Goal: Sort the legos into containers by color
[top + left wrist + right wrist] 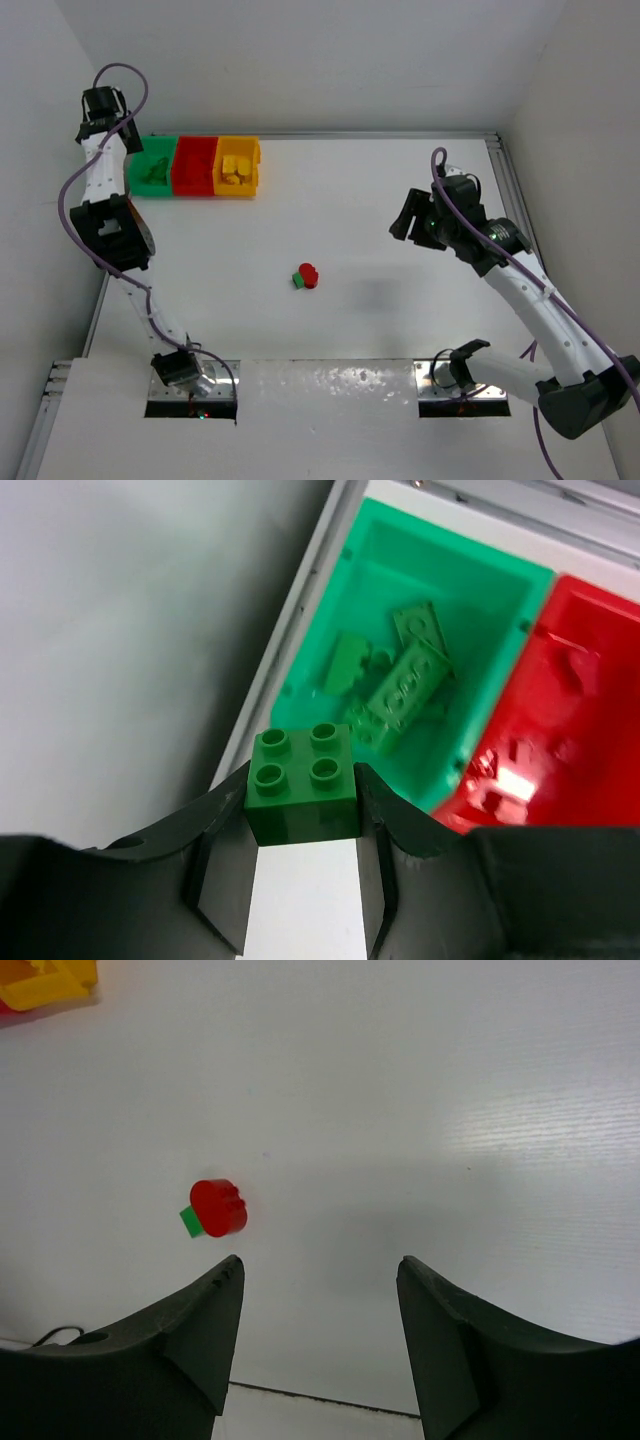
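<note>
Beside the green bin [385, 575], grips a green brick [303, 780] in the left end effector [305, 798]. Holds the right end effector [320, 1295] parted, empty, above the desk [470, 1110] near a red lego [218, 1207] touching a green lego [189, 1223].

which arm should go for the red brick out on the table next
Right. The right gripper is open and empty, facing the red brick; the left gripper is shut on a green brick by the green bin.

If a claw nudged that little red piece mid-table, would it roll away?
It might: the red piece looks round-sided and seems to lie on its side, studs pointing sideways. It could roll on the smooth table, bumping the green piece beside it.
</note>
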Robot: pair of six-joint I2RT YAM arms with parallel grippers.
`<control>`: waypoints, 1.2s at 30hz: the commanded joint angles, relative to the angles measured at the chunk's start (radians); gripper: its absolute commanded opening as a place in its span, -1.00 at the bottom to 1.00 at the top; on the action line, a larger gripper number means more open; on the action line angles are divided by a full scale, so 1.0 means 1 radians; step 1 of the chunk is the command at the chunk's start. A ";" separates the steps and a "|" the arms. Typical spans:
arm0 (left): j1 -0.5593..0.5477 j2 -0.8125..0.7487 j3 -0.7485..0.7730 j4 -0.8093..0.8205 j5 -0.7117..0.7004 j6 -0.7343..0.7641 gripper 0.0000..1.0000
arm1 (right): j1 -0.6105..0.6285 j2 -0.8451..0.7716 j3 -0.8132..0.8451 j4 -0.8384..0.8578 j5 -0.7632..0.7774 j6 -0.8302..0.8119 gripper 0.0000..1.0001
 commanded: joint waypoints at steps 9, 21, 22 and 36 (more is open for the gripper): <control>0.001 0.173 0.109 0.192 0.046 -0.017 -1.00 | 0.000 0.022 0.085 -0.071 -0.006 0.029 0.21; -0.006 0.188 0.022 0.243 0.141 0.029 -0.50 | 0.000 0.021 0.101 -0.083 -0.003 0.034 0.21; -0.006 0.190 0.019 0.241 0.135 0.032 -0.42 | 0.000 0.019 0.101 -0.082 -0.004 0.032 0.21; -0.019 0.124 0.012 0.229 0.086 0.066 0.11 | 0.000 0.021 0.096 -0.060 -0.035 0.011 0.21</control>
